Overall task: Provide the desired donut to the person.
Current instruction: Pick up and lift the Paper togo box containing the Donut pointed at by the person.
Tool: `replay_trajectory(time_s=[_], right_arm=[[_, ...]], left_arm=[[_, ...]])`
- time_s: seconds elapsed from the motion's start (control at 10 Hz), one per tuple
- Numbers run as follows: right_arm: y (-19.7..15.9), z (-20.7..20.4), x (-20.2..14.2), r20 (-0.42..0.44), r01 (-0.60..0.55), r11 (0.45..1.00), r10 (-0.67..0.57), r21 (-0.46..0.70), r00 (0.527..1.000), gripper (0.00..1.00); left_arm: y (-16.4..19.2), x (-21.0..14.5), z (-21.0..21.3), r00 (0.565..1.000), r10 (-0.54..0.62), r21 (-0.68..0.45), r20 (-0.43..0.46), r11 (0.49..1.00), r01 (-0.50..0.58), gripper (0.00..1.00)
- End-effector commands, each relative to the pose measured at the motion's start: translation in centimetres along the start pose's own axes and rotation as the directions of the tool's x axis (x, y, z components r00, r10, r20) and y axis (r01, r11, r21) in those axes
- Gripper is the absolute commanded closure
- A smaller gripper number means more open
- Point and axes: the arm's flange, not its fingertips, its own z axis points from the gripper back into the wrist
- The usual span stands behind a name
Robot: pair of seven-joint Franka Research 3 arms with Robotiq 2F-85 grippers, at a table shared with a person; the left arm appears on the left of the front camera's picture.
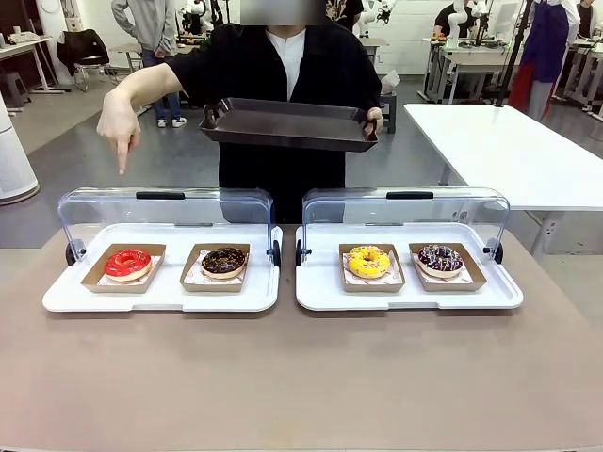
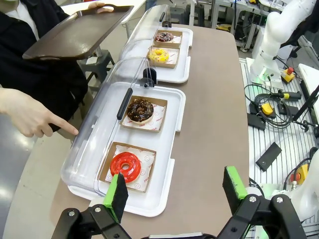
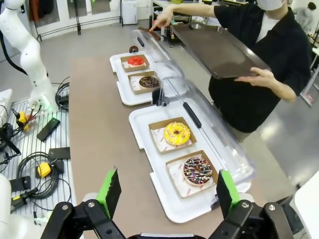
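In the front view, the person (image 1: 283, 66) stands at the upper middle. One hand (image 1: 118, 122), at the upper left, points a finger straight down, above the red donut (image 1: 127, 264). The other hand (image 1: 375, 117) holds a dark tray (image 1: 287, 124) flat in front of the chest. Lower in the frame I see two white trays side by side with clear lids tipped back. The left tray (image 1: 160, 297) carries the red donut and, to its right, a chocolate donut (image 1: 223, 261). The right tray (image 1: 405, 297) carries a yellow donut (image 1: 368, 261) and a sprinkled donut (image 1: 440, 258). Each donut lies in its own paper box.

In the left wrist view, the left claw (image 2: 175, 186) is at the bottom with its jaws spread wide and nothing between them. The red donut lies just above its left finger, and the pointing finger is near the lid at the middle left.

In the right wrist view, the right claw (image 3: 167, 191) is also wide apart and empty, with the sprinkled donut just above it. The red donut is far up, at the upper middle.
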Motion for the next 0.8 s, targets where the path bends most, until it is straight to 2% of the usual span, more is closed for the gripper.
replay_trajectory(time_s=[0.0,0.7], right_arm=[[0.02,0.04,0.26,0.002,-0.008,1.0,0.008,-0.006,1.0,0.0],[0.02,0.04,0.26,0.002,-0.008,1.0,0.008,-0.006,1.0,0.0]], left_arm=[[-0.1,0.16,0.1,1.0,-0.003,-0.004,0.0,1.0,0.003,0.0],[-0.1,0.16,0.1,1.0,-0.003,-0.004,0.0,1.0,0.003,0.0]])
